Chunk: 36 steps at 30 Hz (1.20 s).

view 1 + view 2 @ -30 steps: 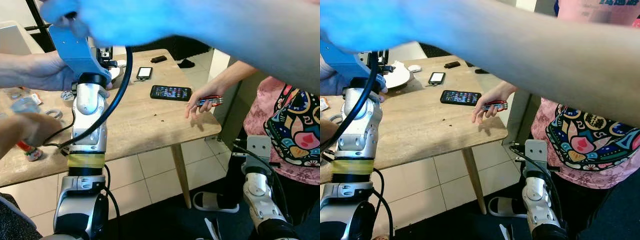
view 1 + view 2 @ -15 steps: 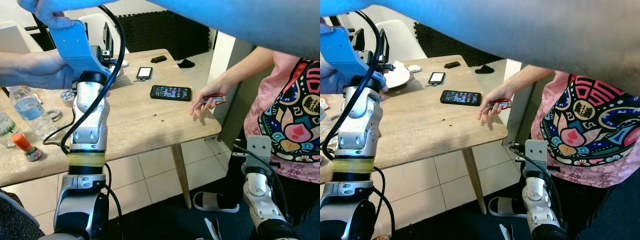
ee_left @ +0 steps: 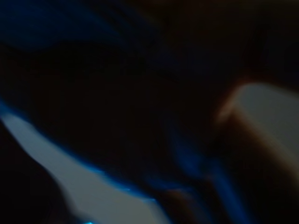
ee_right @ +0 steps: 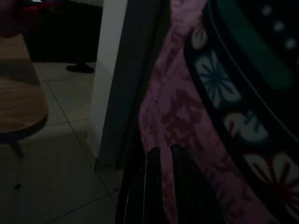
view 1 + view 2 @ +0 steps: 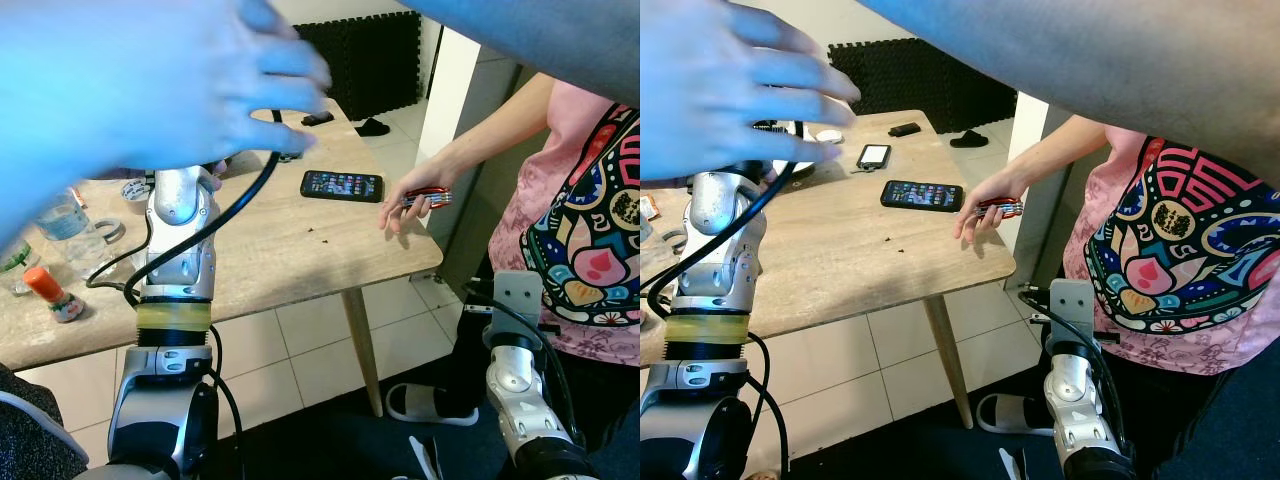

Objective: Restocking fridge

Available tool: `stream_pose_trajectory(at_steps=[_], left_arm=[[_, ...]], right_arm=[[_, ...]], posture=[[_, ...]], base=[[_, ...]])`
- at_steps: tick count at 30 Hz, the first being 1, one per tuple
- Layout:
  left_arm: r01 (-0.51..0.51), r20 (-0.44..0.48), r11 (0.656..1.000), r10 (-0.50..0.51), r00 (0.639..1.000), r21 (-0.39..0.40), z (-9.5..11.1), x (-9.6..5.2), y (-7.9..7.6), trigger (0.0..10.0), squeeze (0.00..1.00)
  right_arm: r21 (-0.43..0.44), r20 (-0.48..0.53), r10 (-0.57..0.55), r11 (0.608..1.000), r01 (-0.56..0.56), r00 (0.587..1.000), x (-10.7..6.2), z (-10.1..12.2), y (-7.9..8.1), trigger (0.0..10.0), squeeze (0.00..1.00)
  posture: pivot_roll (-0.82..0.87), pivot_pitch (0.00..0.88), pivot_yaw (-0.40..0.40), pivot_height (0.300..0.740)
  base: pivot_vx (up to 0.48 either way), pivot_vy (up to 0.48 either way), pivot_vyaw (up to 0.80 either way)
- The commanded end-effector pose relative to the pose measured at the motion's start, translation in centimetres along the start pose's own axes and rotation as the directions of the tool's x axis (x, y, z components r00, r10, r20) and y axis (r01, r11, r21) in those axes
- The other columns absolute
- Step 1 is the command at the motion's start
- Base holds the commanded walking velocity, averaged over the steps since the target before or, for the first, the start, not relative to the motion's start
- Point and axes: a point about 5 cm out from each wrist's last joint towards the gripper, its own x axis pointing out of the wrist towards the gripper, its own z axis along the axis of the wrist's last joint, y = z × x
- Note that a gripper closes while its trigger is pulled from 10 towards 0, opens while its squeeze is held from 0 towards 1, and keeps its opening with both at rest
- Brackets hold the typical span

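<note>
Right gripper (image 4: pixel 161 156): we see fingers nearly together, holding nothing, pink shirt (image 4: pixel 187 116) just beyond. Left gripper: we cannot tell. Wooden table (image 5: pixel 290 240) with phone (image 5: pixel 342 185), water bottle (image 5: pixel 70 228) beside left arm.

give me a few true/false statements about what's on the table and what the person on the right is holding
1. A phone with its screen lit lies flat on the wooden table. True.
2. The person's hand at the table's right edge holds a red folding tool. True.
3. The small orange-capped bottle stands beside the lit phone. False: it lies near the table's left edge, far from the phone.
4. The person on the right wears a plain white shirt. False: the shirt is pink with a colourful print.
5. The right gripper is shut on the red tool. False: it hangs low beside the person, holding nothing.
</note>
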Motion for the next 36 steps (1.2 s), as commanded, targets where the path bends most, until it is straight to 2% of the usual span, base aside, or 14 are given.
stream_pose_trajectory(at_steps=[1, 7, 12, 18, 22, 24, 28, 29, 31, 36], left_arm=[[0.014, -0.021, 1.000, -0.013, 1.000, 0.024, -0.4, -0.3, 0.0, 10.0, 0.00], [0.003, -0.020, 1.000, -0.002, 1.000, 0.031, -0.3, -0.3, 0.5, 10.0, 0.00], [0.006, -0.014, 0.999, -0.005, 1.000, 0.037, -0.1, -0.1, 0.5, 10.0, 0.00], [0.001, -0.010, 0.999, -0.001, 1.000, 0.046, 0.0, -0.1, 0.8, 10.0, 0.00], [0.001, -0.010, 0.999, 0.000, 1.000, 0.047, 0.0, -0.1, 0.9, 10.0, 0.00], [0.001, -0.010, 0.999, 0.000, 1.000, 0.047, 0.0, -0.1, 0.9, 10.0, 0.00], [0.007, -0.012, 0.999, -0.006, 1.000, 0.045, 0.0, -0.1, 0.6, 10.0, 0.00], [0.007, -0.012, 0.999, -0.006, 1.000, 0.045, 0.0, -0.1, 0.6, 10.0, 0.00], [0.009, -0.012, 0.999, -0.009, 1.000, 0.044, 0.0, 0.0, 0.6, 10.0, 0.00], [0.010, -0.011, 0.999, -0.010, 1.000, 0.044, 0.0, 0.0, 0.6, 10.0, 0.00]], right_arm=[[0.025, -0.023, -0.022, 0.999, 0.022, 0.999, -0.1, -0.5, -0.6, 10.0, 0.00], [0.111, -0.104, -0.084, 0.989, 0.095, 0.991, -0.1, -1.3, -1.6, 10.0, 0.00], [0.204, -0.177, -0.166, 0.958, 0.201, 0.970, 0.3, -1.4, -2.4, 10.0, 0.00], [0.253, -0.212, -0.229, 0.926, 0.280, 0.950, 0.7, -1.2, -3.4, 10.0, 0.00], [0.258, -0.212, -0.239, 0.921, 0.290, 0.947, 0.8, -1.1, -3.5, 10.0, 0.00], [0.263, -0.200, -0.250, 0.918, 0.297, 0.947, 0.9, -0.7, -3.7, 10.0, 0.00], [0.268, -0.031, -0.293, 0.919, 0.291, 0.956, 1.8, 3.1, -4.4, 10.0, 0.00], [0.268, -0.031, -0.293, 0.919, 0.291, 0.956, 1.8, 3.1, -4.4, 10.0, 0.00], [0.255, 0.046, -0.301, 0.925, 0.280, 0.953, 2.0, 4.7, -4.6, 10.0, 0.00], [0.250, 0.144, -0.299, 0.933, 0.258, 0.943, 2.0, 6.8, -4.5, 10.0, 0.00]], posture=[[-0.01, 0.000, 0.004, 0.740], [0.00, 0.000, 0.004, 0.740], [0.02, 0.000, 0.009, 0.740], [0.02, 0.000, 0.008, 0.740], [0.02, 0.000, 0.008, 0.740], [0.02, 0.000, 0.008, 0.740], [0.01, 0.000, 0.015, 0.740], [0.01, 0.000, 0.015, 0.740], [0.01, 0.000, 0.015, 0.740], [0.01, 0.000, 0.016, 0.740]], base=[[0.000, 0.000, 0.00], [0.000, 0.000, 0.00], [0.000, 0.000, 0.00], [0.000, 0.000, 0.00], [0.000, 0.000, 0.00], [0.000, 0.000, 0.00], [0.000, 0.000, 0.00], [0.000, 0.000, 0.00], [0.000, 0.000, 0.00], [0.000, 0.000, 0.00]])
